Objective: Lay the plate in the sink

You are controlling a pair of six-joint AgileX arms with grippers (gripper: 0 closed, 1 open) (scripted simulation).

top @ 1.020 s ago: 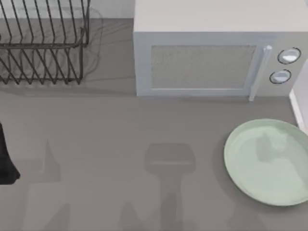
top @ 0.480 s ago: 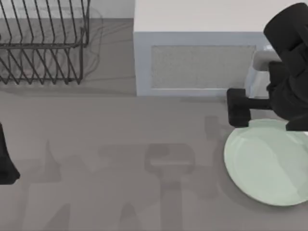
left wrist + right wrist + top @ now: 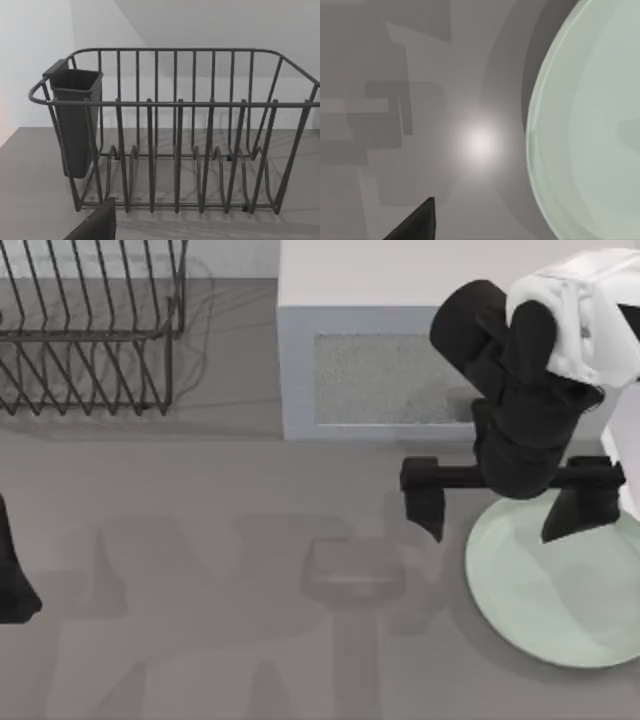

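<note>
The pale mint-green plate (image 3: 560, 600) lies flat on the grey counter at the right, in front of the microwave. My right gripper (image 3: 495, 528) hangs open above the plate's far-left rim. One finger is over bare counter left of the plate and the other over the plate; nothing is between them. In the right wrist view the plate (image 3: 590, 125) lies below, with one dark fingertip (image 3: 415, 225) over the counter beside it. The sink shows as a white rim strip (image 3: 632, 502) at the right edge. My left gripper (image 3: 10, 580) is parked at the left edge.
A grey-white microwave (image 3: 380, 370) stands at the back, partly covered by my right arm. A black wire dish rack (image 3: 90, 330) stands at the back left; the left wrist view faces the rack (image 3: 175, 140) and its dark cutlery holder (image 3: 75, 120). Bare counter lies between.
My right arm came in from the right, moved left over the plate's far-left rim and now covers the microwave's knobs. The plate and my left arm have not moved.
</note>
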